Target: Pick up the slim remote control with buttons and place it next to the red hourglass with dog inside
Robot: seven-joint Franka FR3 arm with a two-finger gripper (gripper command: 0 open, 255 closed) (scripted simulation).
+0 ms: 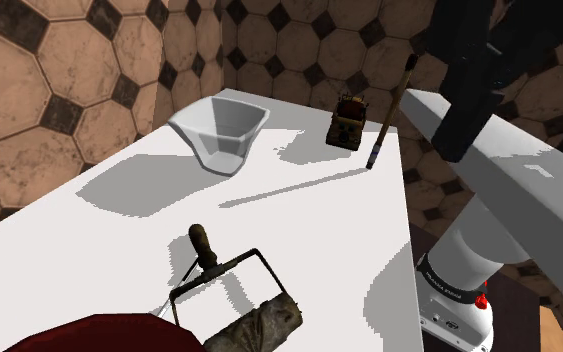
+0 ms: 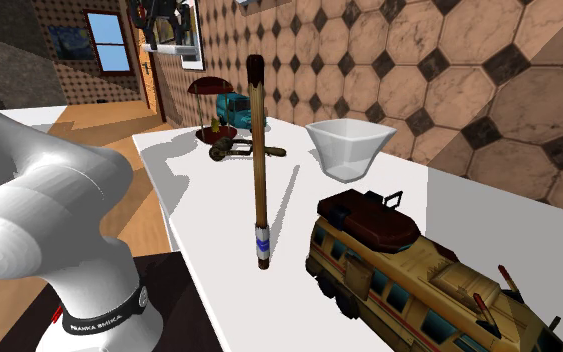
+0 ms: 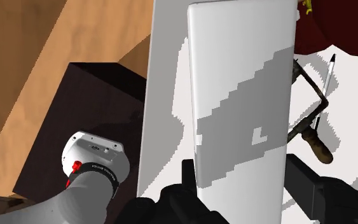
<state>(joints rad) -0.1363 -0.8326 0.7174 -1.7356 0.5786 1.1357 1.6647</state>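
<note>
Clasping white remote (image 3: 241,95) in jaws, over table (image 3: 168,140) edge, red hourglass (image 3: 343,32) well apart

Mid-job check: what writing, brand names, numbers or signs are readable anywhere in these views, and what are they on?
"FRANKA EMIKA": white letters on the black band around the arm, in the second exterior view.
Same band in the shoulder view: lettering too small to read.
White remote clasped in the gripper: no readable marks.
</note>
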